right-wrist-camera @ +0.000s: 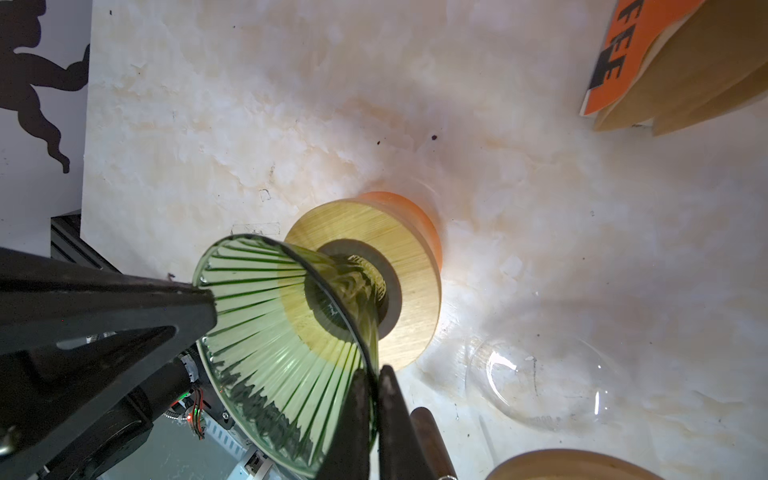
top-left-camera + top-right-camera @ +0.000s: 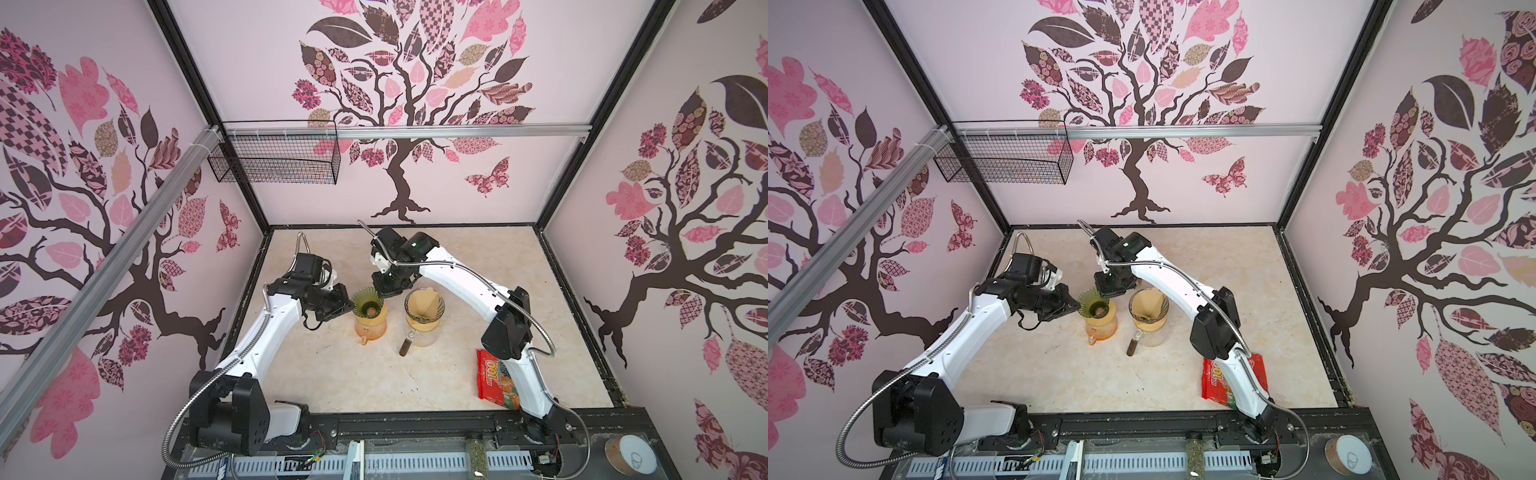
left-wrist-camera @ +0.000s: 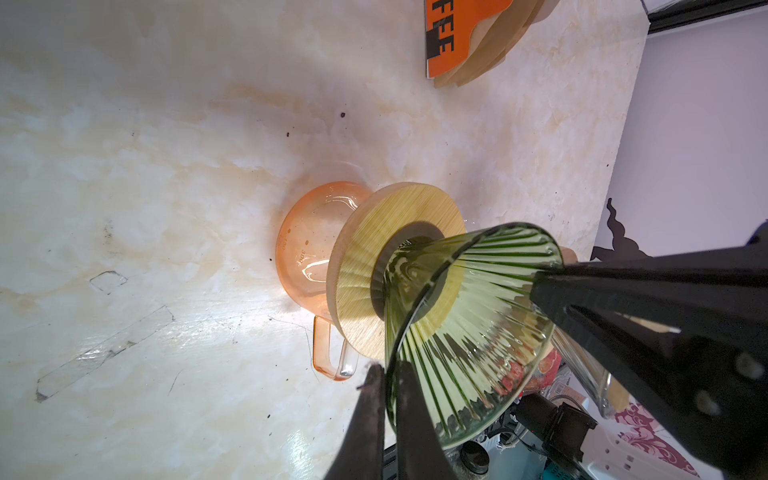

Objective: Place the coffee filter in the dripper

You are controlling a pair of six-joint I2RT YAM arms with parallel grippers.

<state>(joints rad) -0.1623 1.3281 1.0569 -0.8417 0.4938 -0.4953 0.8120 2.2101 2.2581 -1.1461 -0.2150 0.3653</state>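
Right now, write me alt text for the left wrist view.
A green ribbed glass dripper, seated by its wooden collar on an orange glass server, is pinched at its rim by the left gripper, with the right gripper clamping the opposite rim. A pack of paper filters lies on the marble table.

Both top views: bright, even, diffuse light. The tabletop (image 2: pixel 357 374) is uniformly lit, with faint, soft shadows around the dripper (image 2: pixel 368 305). Wide-angle stretch grows away from the dripper, and the enclosure frame (image 2: pixel 195 83) splays outward. Wrist views: a white glare patch on the tabletop just beside the dripper (image 3: pixel 469 324). Its ribbed glass is sharp, the tabletop farther from it hazy and washed out. Near-lens parts are dark and underexposed.
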